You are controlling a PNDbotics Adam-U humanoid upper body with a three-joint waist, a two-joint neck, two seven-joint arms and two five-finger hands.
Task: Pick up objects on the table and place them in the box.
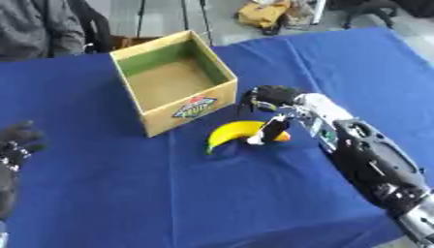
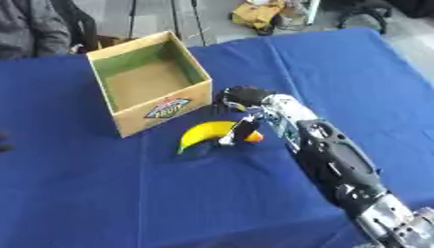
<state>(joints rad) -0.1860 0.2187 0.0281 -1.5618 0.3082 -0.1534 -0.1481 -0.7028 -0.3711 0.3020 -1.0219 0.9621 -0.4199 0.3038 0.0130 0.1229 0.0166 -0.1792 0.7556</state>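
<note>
Black arm casing with silver joints ends in a black robot hand [image 1: 270, 99].

Both views look steeply down from the robot's head onto a blue-clothed table [image 1: 101, 193], facing away from the robot toward a grey floor at 12 o'clock. The left eye view sits slightly left, so the open cardboard box [image 1: 174, 80] and banana [image 1: 230, 133] land further right in it than in the right eye view. The two share nearly everything: box, banana, right arm [image 2: 331, 155] entering from 5 o'clock. Only the left eye view shows more than the fingertips of the left hand [image 1: 17, 140] at 9 o'clock.
</note>
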